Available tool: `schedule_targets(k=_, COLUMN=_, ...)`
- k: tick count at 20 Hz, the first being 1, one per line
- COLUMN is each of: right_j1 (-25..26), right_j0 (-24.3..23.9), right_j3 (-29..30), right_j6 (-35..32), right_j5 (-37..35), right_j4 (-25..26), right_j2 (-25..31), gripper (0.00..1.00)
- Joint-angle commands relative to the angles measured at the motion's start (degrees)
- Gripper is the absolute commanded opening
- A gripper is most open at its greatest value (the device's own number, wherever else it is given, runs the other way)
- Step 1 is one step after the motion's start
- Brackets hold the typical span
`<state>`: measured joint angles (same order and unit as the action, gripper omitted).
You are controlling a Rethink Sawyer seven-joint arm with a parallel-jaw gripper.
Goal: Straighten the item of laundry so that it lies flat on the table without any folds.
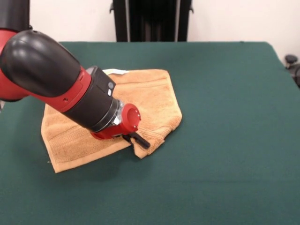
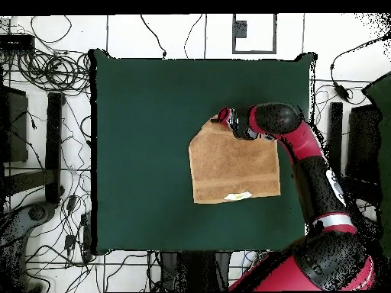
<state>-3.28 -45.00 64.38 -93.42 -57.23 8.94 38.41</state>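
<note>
Tan-orange terry towel (image 1: 112, 117) is spread beneath and behind the claw (image 1: 136, 139) on the green table (image 1: 225, 140), 1 corner folded over. The claw is pressed at that folded corner; how far it is open cannot be told.

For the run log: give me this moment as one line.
gripper: down at towel corner, grip unclear | towel: corner folded, not flat | table: towel near middle
</note>
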Motion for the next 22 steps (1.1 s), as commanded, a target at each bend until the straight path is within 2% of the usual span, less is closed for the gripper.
schedule_targets(k=1, right_j1=6.61, right_j0=2.89, right_j3=5.71, right_j6=11.32, right_j5=2.3, right_j4=4.38, right_j2=0.45, gripper=0.0)
schedule_targets(k=5, right_j1=6.76, right_j0=3.78, right_j3=4.18, right_j6=10.83, right_j5=0.06, right_j4=4.2, right_j2=-0.18, gripper=0.0)
schedule_targets(k=6, right_j1=6.97, right_j0=3.96, right_j3=3.7, right_j6=10.92, right_j5=-0.99, right_j4=3.89, right_j2=-0.12, gripper=1.0)
schedule_targets(k=22, right_j1=7.08, right_j0=3.74, right_j3=4.24, right_j6=10.85, right_j5=0.23, right_j4=4.07, right_j2=0.16, gripper=1.0)
